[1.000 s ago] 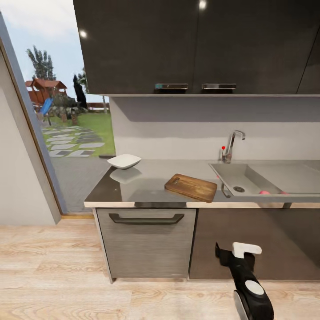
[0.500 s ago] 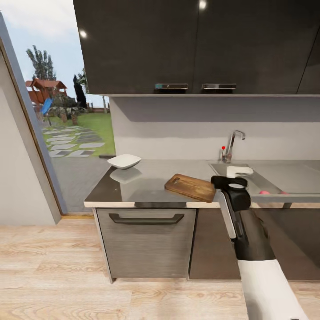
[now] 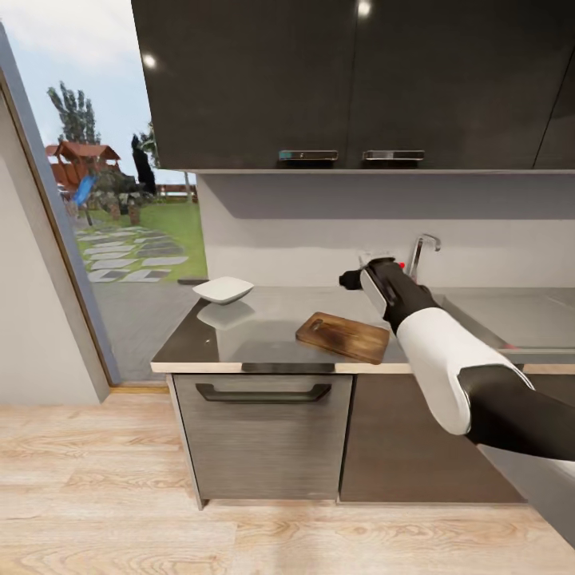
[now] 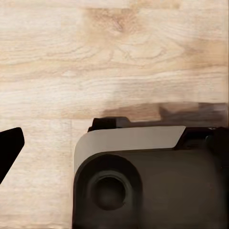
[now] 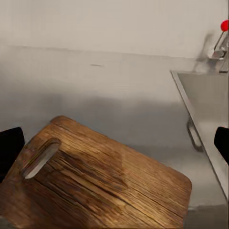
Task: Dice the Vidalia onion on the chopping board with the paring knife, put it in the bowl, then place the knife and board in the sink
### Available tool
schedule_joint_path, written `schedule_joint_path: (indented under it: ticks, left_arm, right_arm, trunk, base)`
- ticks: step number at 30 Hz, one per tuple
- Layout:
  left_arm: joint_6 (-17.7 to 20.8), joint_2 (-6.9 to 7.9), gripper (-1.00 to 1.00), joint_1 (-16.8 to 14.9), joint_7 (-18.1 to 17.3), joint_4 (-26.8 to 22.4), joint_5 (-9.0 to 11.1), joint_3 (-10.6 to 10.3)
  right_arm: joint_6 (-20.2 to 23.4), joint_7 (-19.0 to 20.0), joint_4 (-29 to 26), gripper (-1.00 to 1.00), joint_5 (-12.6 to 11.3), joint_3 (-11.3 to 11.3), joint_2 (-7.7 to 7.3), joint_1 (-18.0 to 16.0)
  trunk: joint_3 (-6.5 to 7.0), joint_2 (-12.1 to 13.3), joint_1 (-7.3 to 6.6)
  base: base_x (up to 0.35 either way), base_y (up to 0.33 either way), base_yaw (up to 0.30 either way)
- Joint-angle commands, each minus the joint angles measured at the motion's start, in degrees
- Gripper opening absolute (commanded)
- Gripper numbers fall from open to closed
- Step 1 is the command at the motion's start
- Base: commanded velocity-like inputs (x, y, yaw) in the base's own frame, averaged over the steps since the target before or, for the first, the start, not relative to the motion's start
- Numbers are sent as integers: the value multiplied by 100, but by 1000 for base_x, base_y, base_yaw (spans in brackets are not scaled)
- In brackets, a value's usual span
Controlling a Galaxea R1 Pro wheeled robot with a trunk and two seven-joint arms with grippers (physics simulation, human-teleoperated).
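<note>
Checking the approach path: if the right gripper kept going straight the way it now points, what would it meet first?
Probably the chopping board, which lies low and central in the right wrist view between the open fingers of the right gripper; depth is unclear, and it might pass over onto the countertop.

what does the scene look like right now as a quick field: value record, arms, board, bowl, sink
right arm: raised over the countertop, right gripper above the far end of the chopping board
right gripper jaws: open, nothing between them
left gripper: points at the wooden floor, holding nothing
chopping board: flat on the countertop, handle slot toward the bowl
bowl: near the counter's left end, apart from the board
sink: right of the board, largely behind the arm
tap: behind the sink
</note>
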Motion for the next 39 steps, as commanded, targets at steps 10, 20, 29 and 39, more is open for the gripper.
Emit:
schedule_joint_path:
  ticks: [10,20,29,39]
  left_arm:
    - [-10,-19,100,0,1,445,19,5]
    - [-36,-13,100,0,7,570,30,26]
    - [-46,16,100,0,12,573,53,37]
    - [-55,119,100,0,2,576,145,20]
  right_arm:
    - [47,2304,98,100,453,814,-202,-25]
    - [-55,4573,106,100,1754,981,-192,-26]
    - [-1066,6721,93,100,2579,1916,-165,-26]
    - [-1261,7075,114,100,2594,2052,-133,-26]
  trunk:
    - [-5,-3,0]
    - [-5,-3,0]
    - [-5,-3,0]
    - [-10,-3,0]
  base:
    - [171,-130,0]
    - [272,-211,0]
    - [265,-225,0]
    - [106,-108,11]
